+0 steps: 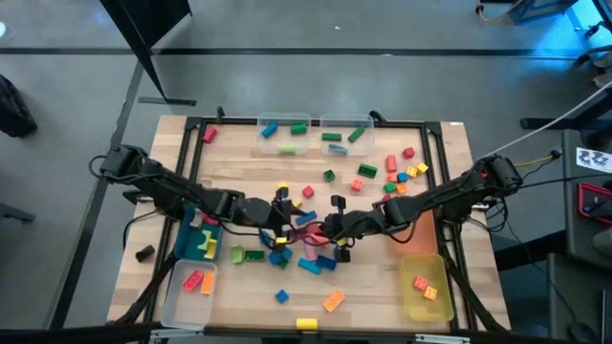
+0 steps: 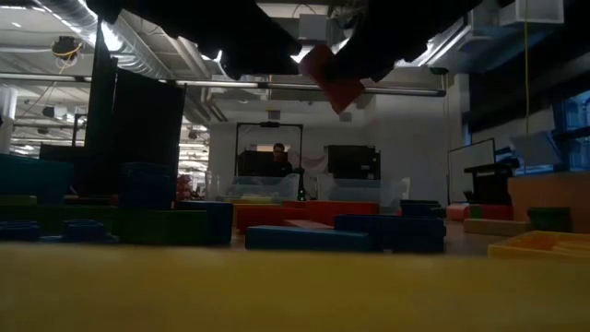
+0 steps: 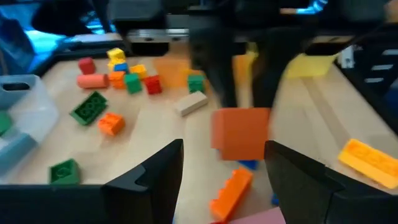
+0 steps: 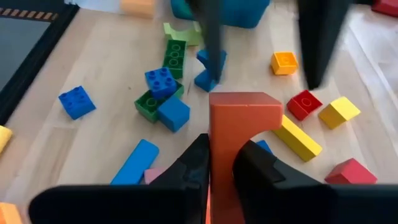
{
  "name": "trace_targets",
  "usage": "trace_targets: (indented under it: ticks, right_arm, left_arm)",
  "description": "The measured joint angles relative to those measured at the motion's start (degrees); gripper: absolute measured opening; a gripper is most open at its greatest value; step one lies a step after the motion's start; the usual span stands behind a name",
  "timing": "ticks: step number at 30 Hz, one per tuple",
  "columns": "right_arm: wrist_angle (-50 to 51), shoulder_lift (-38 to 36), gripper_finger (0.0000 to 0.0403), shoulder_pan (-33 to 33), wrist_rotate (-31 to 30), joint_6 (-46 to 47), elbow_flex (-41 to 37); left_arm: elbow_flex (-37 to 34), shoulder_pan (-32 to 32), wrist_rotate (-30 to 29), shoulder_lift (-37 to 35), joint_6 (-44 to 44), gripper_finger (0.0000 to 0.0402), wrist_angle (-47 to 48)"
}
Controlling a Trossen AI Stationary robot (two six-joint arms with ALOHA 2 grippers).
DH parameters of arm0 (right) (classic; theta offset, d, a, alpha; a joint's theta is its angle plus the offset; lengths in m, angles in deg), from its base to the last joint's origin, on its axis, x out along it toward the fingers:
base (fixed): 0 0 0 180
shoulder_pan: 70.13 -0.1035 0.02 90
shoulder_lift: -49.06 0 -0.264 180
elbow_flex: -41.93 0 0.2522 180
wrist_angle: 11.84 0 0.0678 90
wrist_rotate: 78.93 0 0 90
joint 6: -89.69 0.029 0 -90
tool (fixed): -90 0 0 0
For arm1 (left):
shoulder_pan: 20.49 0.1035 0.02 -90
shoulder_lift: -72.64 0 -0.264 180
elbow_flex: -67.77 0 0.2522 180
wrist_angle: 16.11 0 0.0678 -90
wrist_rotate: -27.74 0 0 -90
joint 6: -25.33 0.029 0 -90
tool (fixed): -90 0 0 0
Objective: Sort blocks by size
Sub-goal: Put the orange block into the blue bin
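An orange-red block (image 4: 242,115) hangs above the middle of the table (image 1: 449,191), with my right gripper (image 4: 224,152) shut on it. In the low view the block (image 2: 332,78) shows well above the loose blocks. My left gripper (image 3: 224,149) has come in from the table's left and stands open, one finger on each side of the same block (image 3: 241,134). A gap shows at one finger; at the other I cannot tell whether it touches. Many loose blocks (image 1: 316,263) lie on the wood below both grippers. My right gripper pinches the block's narrow lower part (image 4: 221,146) between its two fingers, below the wider top end. The fingers come from the table's right side, slanting down. The block sticks out past the fingertips toward my left gripper, lifted clear of the table.
Two clear bins (image 1: 287,136) (image 1: 346,134) stand at the far edge. A blue bin (image 1: 196,234) and a clear bin (image 1: 186,287) are near left; an orange bin (image 1: 421,229) and a yellow bin (image 1: 426,287) are near right. A person (image 2: 277,157) sits far behind.
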Motion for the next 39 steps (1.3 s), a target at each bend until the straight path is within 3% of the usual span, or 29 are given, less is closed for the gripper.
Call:
trace_targets:
  ticks: [6, 39]
  right_arm:
    - [-0.4, 0.0, 0.0048, -0.1, 0.0, 0.0, 0.0]
    - [-5.5, 0.0, 0.0054, 0.0, -1.0, 0.1, -0.1]
  left_arm:
    - [0.0, -0.1, 0.1, 0.0, -1.4, 0.0209, -0.2]
    - [0.0, -0.1, 0.1, 1.0, -1.4, 0.0209, -4.0]
